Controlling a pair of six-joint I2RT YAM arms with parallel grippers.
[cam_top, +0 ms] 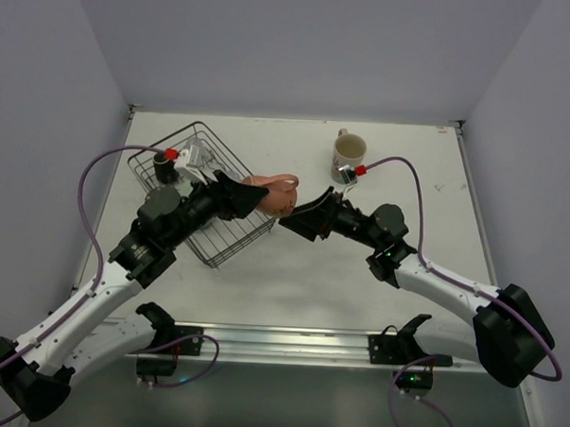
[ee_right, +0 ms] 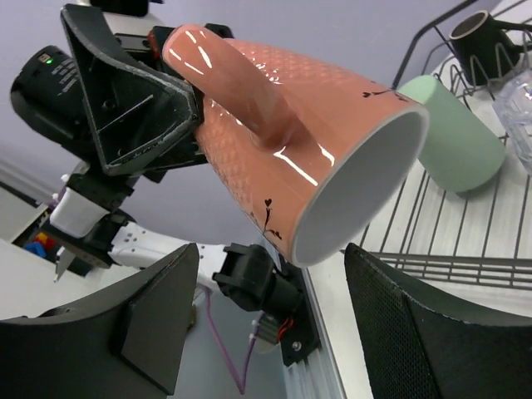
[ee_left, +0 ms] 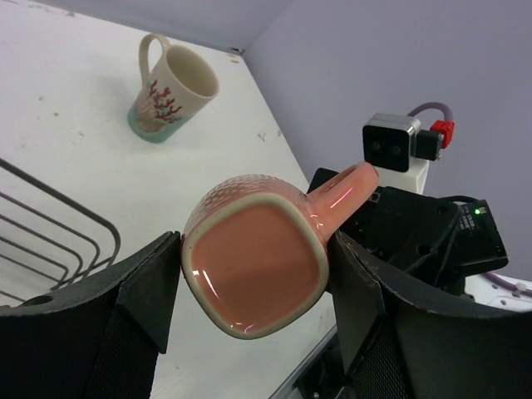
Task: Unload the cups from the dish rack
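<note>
Nearest us in the top view, the two arms reach inward from their bases at the bottom of the frame and meet near the middle. The left tool (ee_left: 253,266) is clamped on the salmon-pink mug (cam_top: 278,196), with one finger pressed against each side of its base end. The mug is up off the table (cam_top: 409,181), lying on its side in the air just right of the dish rack (cam_top: 222,239). Its base faces the left wrist and its grey-white mouth faces the right wrist. In the left wrist view, its handle points to the upper right.

The right tool (ee_right: 273,247) stands wide, one finger on either side of the mug's mouth end. In its wrist view we see a gap between each finger and the mug.

Farther back, in the upper right of the right wrist view, the wire rack holds more cups. A pale green cup (ee_right: 453,137) lies on its side on the ridged floor. A clear glass (ee_right: 519,108) shows at the right edge, and a dark brown mug (ee_right: 482,37) sits beyond them.

Farthest away, right of centre in the top view, the cream patterned mug (cam_top: 347,157) stands upright on the table, well apart from the rack.
</note>
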